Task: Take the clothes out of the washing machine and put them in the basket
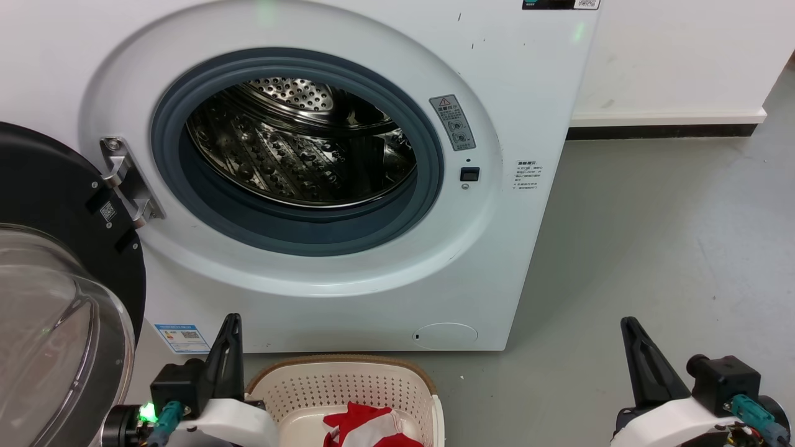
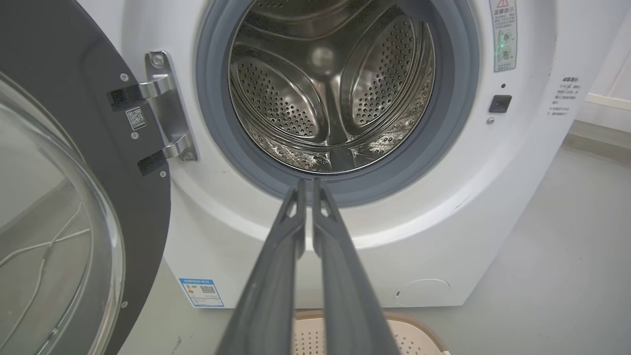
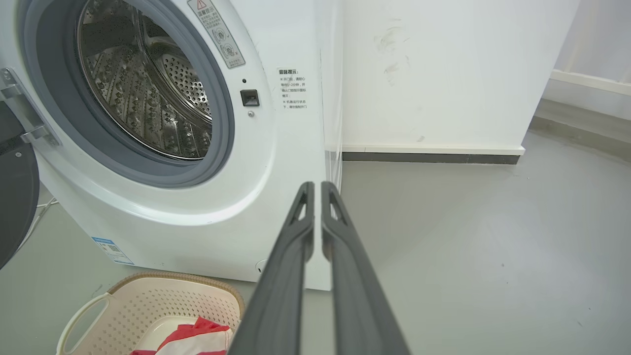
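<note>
1. Red-and-white striped clothes (image 1: 369,428) lie bunched inside the cream laundry basket (image 1: 348,385), at 6 o'clock in the head view.
2. That laundry basket, with its brown rim and perforated walls, stands on the grey floor (image 1: 652,248) just in front of the white washing machine (image 1: 497,93), below the machine's round opening.
3. The washing machine's door (image 1: 56,186) is swung wide open to 9 o'clock. Its black rim hangs from a metal hinge (image 1: 127,180), and its glass bowl bulges towards the room.
4. Inside the grey rubber door ring (image 1: 298,230) the steel drum (image 1: 298,143) shows shiny perforated metal and raised ribs all round.
5. At 3 o'clock on the ring there is a warning sticker (image 1: 453,122), with a small black latch slot (image 1: 469,174) just beneath it.
6. A blue energy label (image 1: 182,338) is stuck on the machine's front at 7 o'clock from the opening.
7. The left gripper (image 1: 233,320) stands at 7 o'clock in the head view, just beside the basket's left rim. Its two dark fingers are pressed together, with nothing between them, and point at the lower edge of the door ring.
8. The right gripper (image 1: 628,326) stands at 4 o'clock, over bare floor and well apart from the basket. Its fingers are likewise together and hold nothing.
9. A white wall (image 1: 683,56) with a dark skirting strip (image 1: 658,131) runs behind the machine at 2 o'clock.
</note>
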You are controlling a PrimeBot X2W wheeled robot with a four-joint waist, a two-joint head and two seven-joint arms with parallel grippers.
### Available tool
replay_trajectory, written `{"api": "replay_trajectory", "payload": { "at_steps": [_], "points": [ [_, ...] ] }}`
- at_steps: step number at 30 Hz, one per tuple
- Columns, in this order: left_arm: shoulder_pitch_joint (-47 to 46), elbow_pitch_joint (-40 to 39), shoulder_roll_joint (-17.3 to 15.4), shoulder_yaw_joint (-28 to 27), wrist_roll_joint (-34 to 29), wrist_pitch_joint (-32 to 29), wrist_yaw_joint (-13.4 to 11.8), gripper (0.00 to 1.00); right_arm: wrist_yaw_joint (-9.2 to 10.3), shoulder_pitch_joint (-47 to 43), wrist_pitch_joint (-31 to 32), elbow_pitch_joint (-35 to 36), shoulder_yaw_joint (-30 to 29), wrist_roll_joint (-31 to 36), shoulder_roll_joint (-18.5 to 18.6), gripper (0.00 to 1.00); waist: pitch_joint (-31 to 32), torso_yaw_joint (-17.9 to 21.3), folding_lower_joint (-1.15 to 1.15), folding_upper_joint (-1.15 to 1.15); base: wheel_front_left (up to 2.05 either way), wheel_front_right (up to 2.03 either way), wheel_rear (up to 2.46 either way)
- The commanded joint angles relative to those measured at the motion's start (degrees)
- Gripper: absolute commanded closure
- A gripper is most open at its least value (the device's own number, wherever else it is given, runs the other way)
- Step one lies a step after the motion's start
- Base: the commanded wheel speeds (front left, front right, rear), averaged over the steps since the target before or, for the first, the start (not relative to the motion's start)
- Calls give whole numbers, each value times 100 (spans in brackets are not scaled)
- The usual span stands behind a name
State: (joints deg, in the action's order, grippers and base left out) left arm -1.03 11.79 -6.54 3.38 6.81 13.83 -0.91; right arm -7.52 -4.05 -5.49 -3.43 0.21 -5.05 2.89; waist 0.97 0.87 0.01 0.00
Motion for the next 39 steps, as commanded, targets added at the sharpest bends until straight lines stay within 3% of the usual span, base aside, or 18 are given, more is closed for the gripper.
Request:
{"api": "replay_trajectory", "payload": {
  "at_steps": [1,18,39],
  "points": [
    [-128,-38,-20,-81,203,-56,32,100,0,64,5,88,1,-228,0,100,-1,-1,0,0,0,0,0],
    [-184,-36,66,-246,2108,-472,214,100,1,322,214,-188,-67,-2254,92,100,-16,-13,0,0,0,0,0],
    [-292,30,151,-459,3967,-918,397,100,2,531,427,-433,-154,-4197,137,100,-36,-28,0,0,0,0,0]
  ]
}}
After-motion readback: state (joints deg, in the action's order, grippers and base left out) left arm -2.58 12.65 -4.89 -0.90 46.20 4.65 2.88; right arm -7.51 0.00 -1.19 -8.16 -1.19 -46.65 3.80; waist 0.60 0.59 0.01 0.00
